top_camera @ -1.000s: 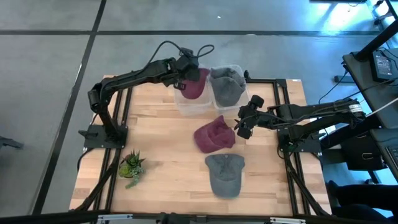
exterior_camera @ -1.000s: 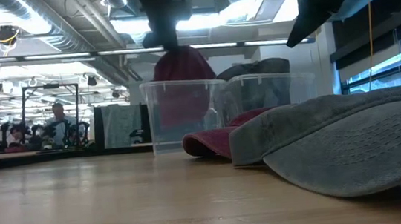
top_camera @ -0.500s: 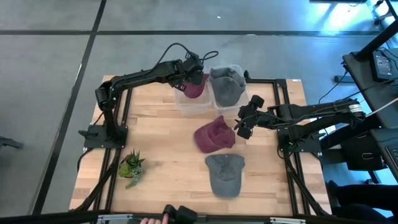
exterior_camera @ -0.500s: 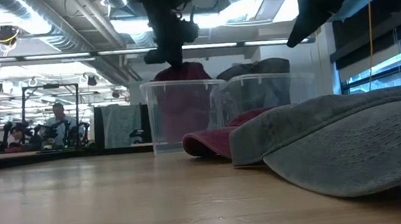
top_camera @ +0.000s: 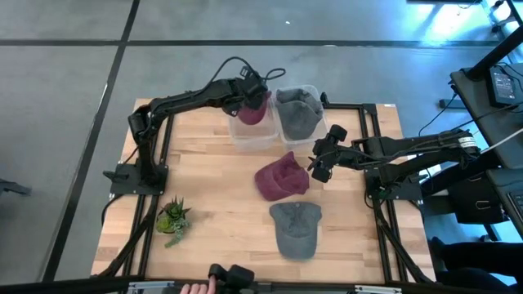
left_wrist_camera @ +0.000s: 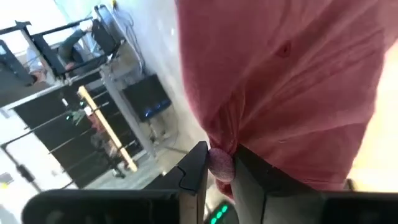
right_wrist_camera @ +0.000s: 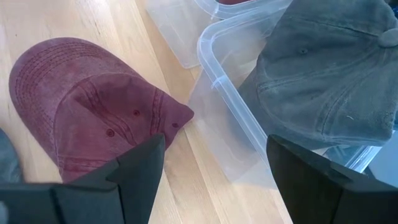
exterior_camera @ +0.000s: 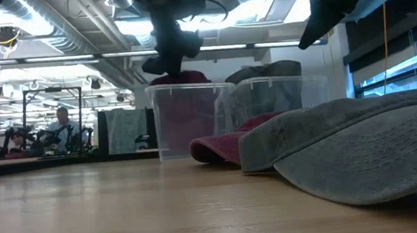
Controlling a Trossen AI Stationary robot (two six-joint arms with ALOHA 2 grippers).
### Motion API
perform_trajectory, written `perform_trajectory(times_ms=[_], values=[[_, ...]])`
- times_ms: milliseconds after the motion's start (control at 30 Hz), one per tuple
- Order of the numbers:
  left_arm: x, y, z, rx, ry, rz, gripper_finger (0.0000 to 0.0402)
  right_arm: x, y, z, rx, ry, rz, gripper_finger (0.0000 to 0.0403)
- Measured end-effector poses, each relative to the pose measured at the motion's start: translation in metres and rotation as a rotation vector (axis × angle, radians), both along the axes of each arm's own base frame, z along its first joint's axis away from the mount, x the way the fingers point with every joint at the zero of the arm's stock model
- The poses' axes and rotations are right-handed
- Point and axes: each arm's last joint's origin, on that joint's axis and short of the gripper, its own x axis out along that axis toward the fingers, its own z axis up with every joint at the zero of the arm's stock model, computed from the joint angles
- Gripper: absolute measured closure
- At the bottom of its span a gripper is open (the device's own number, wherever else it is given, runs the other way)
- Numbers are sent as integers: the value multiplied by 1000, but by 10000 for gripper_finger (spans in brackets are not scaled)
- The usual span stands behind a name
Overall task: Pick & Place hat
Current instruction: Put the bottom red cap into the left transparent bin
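Note:
My left gripper [top_camera: 248, 95] is over the left clear bin [top_camera: 253, 137] at the far side, shut on a maroon hat [top_camera: 252, 112] that hangs in that bin. A grey hat [top_camera: 297, 112] fills the right clear bin [top_camera: 314, 93]. A second maroon hat [top_camera: 280, 177] and a second grey hat [top_camera: 295, 228] lie flat on the wooden table. My right gripper [top_camera: 319, 167] hovers open just right of the loose maroon hat [right_wrist_camera: 93, 106], touching nothing. My left gripper pinches a bunched fold of the maroon hat's fabric [left_wrist_camera: 219, 163] between its two fingers, coming from above. The hat [left_wrist_camera: 280, 81] hangs below the fingers and reaches down into the left bin [exterior_camera: 186, 123].
A small potted plant [top_camera: 172, 219] stands near the table's near left corner. The black frame rails [top_camera: 372, 122] run along the table's sides. A person's hand [top_camera: 192, 287] shows at the near edge. Bare wood lies left of the hats.
My left gripper has moved down and toward the far edge over the left bin, still shut on the maroon hat. The hat has gone from hanging partly below the bin's rim to hanging deeper inside it. The right arm has kept still.

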Motion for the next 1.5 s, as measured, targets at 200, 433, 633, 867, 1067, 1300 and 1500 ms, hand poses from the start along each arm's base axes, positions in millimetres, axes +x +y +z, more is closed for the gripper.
perform_trajectory(times_ms=[200, 433, 633, 867, 1067, 1300, 1500], values=[[-6, -3, -5, -112, 41, -43, 350, 0, 0, 0, -3, 2, 3, 123], [-4, 2, -3, -88, -9, -26, 346, 0, 0, 0, -3, 3, 4, 123], [-3, 8, -2, -108, -153, 30, 316, 0, 0, 0, -3, 3, 4, 123], [-6, 12, -1, -81, -145, 65, 310, -1, 0, -1, -4, 11, 4, 123], [-6, 12, -1, -93, -189, 91, 282, -1, 0, 0, -4, 11, 4, 123], [-6, 13, -1, -79, -184, 101, 211, -1, 0, -1, -4, 17, 4, 123], [-8, 14, 1, -41, -167, 119, 181, -4, 0, -3, 0, 47, -4, 123]])
